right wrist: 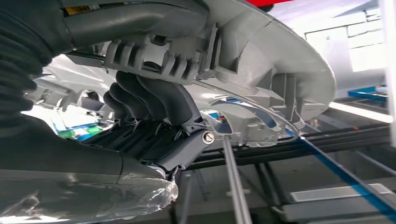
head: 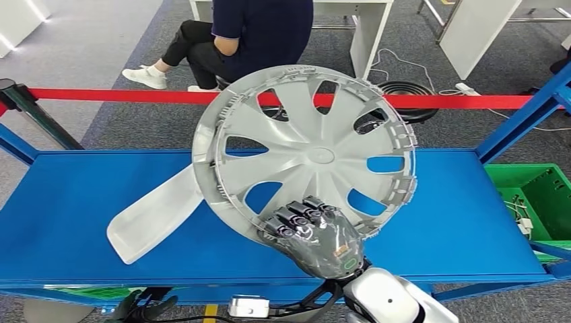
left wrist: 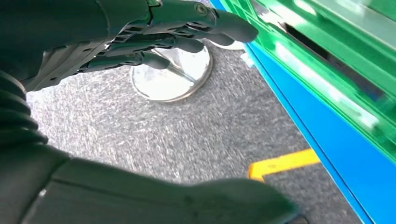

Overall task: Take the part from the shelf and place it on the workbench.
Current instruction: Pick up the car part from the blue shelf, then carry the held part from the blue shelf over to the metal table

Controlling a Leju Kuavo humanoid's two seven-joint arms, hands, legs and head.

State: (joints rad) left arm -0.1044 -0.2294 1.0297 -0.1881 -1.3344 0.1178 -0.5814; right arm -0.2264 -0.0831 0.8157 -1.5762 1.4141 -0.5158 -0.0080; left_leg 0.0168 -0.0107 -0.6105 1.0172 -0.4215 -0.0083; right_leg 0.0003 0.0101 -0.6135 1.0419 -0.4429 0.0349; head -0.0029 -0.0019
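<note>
- The right hand (head: pixel 316 235) was in the lower middle of the head view. Its fingers were wrapped tight over the near rim of the wheel cover (head: pixel 306 151), so it was holding it.
- The wheel cover filled the middle of the head view. It was tilted up, above the blue table (head: pixel 67 195). I think it was held by the rim because the rim is thin and easy to pinch.
- The wheel cover was round, light grey plastic. It looked smooth and a bit shiny, with wide spokes and holes between them. Small clips ran around its edge.
- In the right wrist view, the dark fingers (right wrist: pixel 154 100) curled under the ribbed back of the cover (right wrist: pixel 261 70). The ribs gave the fingers something to hook on.
- A long, flat grey part (head: pixel 151 215) lay on the blue table at the lower left. One end was tucked under the cover.
- The left hand (left wrist: pixel 154 32) hung low by the grey carpet in the left wrist view. Its fingers were close together and held nothing. I think it was just waiting.
- A shiny round metal base (left wrist: pixel 182 74) stood on the carpet near it.
- A red belt (head: pixel 108 94) ran across the top of the head view, and a person (head: pixel 256 33) sat behind it.
- A green crate (head: pixel 535 195) sat at the right edge.
</note>
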